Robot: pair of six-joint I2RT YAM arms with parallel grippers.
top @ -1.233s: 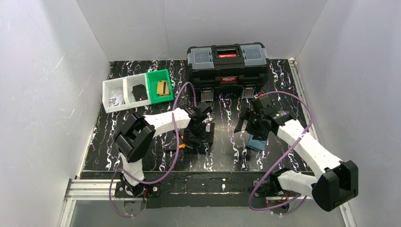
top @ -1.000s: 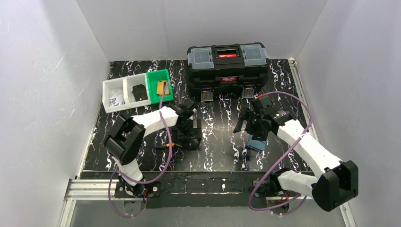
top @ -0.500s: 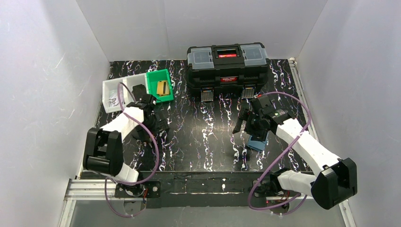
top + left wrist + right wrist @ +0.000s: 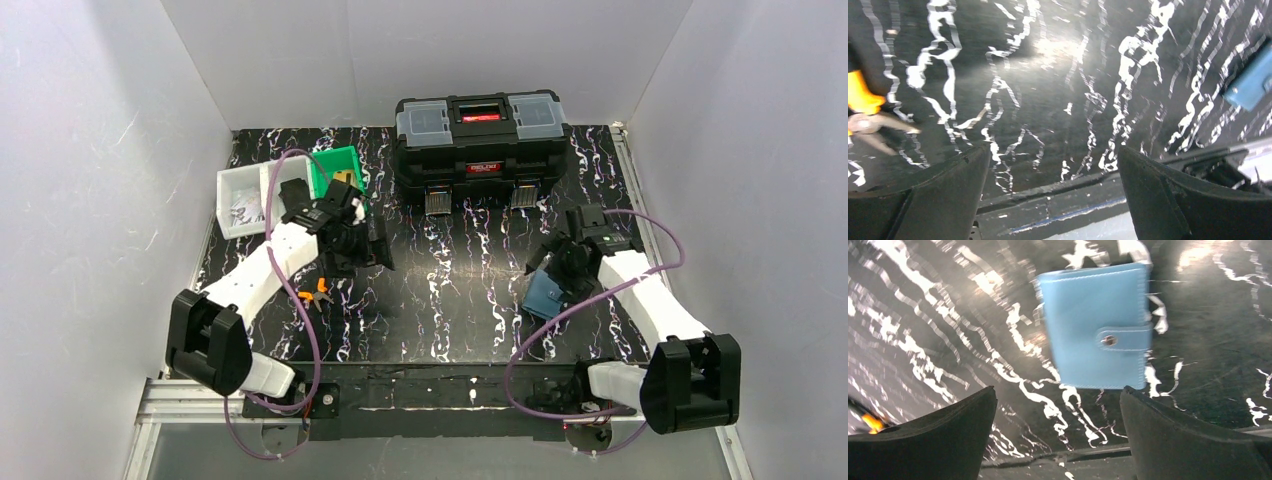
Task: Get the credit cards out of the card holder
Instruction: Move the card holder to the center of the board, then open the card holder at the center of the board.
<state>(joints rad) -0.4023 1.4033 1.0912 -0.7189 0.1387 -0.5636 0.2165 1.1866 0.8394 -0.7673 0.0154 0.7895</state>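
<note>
Card holder (image 4: 1095,325): folded shut on the bench (image 4: 450,300), tab snapped.
Right gripper (image 4: 1058,395): spread, empty, near the holder.
Left gripper (image 4: 1051,155): spread, empty, well apart from it.
Progress: we see no credit cards out; we judge the opening is not yet done.

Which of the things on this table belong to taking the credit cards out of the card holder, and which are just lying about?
For the job: card holder, lying snapped shut; left gripper and right gripper, both open and empty. No credit cards show clearly.
Just lying about: toolbox, green bin, white bins, orange-handled pliers.
</note>
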